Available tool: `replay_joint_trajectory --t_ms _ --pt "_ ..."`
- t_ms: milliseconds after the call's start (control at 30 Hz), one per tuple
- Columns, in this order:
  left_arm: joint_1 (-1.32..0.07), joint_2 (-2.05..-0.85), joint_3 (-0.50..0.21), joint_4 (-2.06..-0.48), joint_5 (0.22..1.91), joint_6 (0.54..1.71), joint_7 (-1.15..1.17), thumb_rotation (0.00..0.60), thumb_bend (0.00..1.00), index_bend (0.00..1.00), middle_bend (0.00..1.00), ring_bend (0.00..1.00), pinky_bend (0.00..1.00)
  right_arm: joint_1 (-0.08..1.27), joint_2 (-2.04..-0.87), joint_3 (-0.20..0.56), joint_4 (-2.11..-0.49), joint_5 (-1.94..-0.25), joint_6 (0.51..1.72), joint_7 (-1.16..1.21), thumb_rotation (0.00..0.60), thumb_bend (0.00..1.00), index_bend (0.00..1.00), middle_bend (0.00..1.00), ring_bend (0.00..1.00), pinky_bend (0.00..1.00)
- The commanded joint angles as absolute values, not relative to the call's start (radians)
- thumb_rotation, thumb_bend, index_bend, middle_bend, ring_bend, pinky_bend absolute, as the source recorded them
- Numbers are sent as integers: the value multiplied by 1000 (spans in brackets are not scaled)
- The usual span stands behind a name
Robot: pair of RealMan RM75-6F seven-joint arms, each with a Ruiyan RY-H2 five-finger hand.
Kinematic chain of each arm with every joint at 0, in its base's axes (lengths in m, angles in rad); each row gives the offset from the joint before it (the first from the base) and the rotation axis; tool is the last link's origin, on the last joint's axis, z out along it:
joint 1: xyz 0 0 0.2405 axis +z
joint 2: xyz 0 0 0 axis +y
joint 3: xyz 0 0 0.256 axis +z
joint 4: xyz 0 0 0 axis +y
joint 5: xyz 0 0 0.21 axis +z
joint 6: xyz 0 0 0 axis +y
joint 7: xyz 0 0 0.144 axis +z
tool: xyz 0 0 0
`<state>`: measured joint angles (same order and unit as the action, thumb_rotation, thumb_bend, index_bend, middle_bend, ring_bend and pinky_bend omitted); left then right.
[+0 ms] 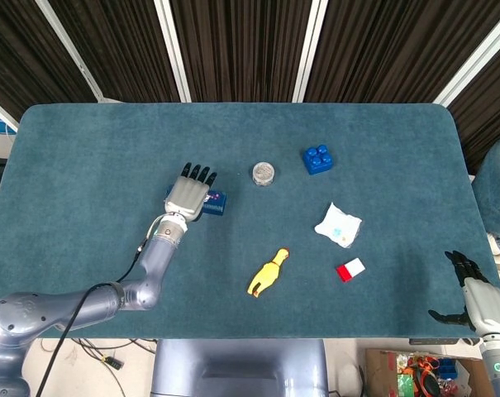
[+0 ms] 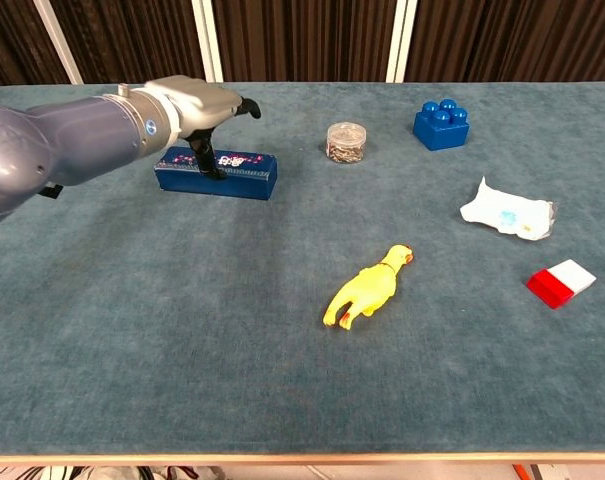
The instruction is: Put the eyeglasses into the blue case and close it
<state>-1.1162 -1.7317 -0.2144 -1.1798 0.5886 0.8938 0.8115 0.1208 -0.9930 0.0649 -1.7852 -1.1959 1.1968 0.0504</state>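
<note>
The blue case (image 1: 216, 203) (image 2: 218, 175) lies closed on the left middle of the table, with a patterned strip on its lid. No eyeglasses show in either view. My left hand (image 1: 188, 197) (image 2: 194, 108) hovers over the case's left part, its fingers stretched out above the lid. One dark fingertip (image 2: 206, 162) reaches down and touches the lid. The hand holds nothing. My right hand (image 1: 474, 296) hangs over the table's lower right corner, fingers apart and empty, seen only in the head view.
A small clear jar (image 1: 264, 173) (image 2: 346, 141) stands right of the case. Further right are a blue block (image 1: 316, 159) (image 2: 442, 123), a white packet (image 1: 338, 225) (image 2: 507, 212) and a red-and-white block (image 1: 350, 270) (image 2: 561, 282). A yellow rubber chicken (image 1: 269, 272) (image 2: 367, 288) lies mid-table.
</note>
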Motion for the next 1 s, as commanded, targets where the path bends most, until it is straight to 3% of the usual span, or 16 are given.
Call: replay_joint_trajectory --t_ms 33,233,500,800,1000 --pt "-1074 -1654 -219 -1327 587 1038 852 600 191 96 70 6 38 120 -993 64 -1786 -1196 1197 51 600 116 0 0 40 210" --pt "-969 -1431 -220 -1711 549 1223 878 600 189 95 69 6 38 113 -1005 76 -1771 -1230 1242 67 600 118 0 0 39 210" --pt "-830 -1197 -148 -2025 614 1322 817 600 189 95 68 6 39 101 -1047 86 -1703 -1335 1339 84 600 116 0 0 38 210" --pt "-695 -1063 -39 -2195 828 1393 728 600 189 95 70 6 39 92 -1098 96 -1628 -1423 1437 95 600 115 0 0 37 210" --pt "-610 -1042 25 -2206 997 1450 672 600 189 95 70 6 39 91 -1102 99 -1622 -1427 1442 112 600 115 0 0 38 210"
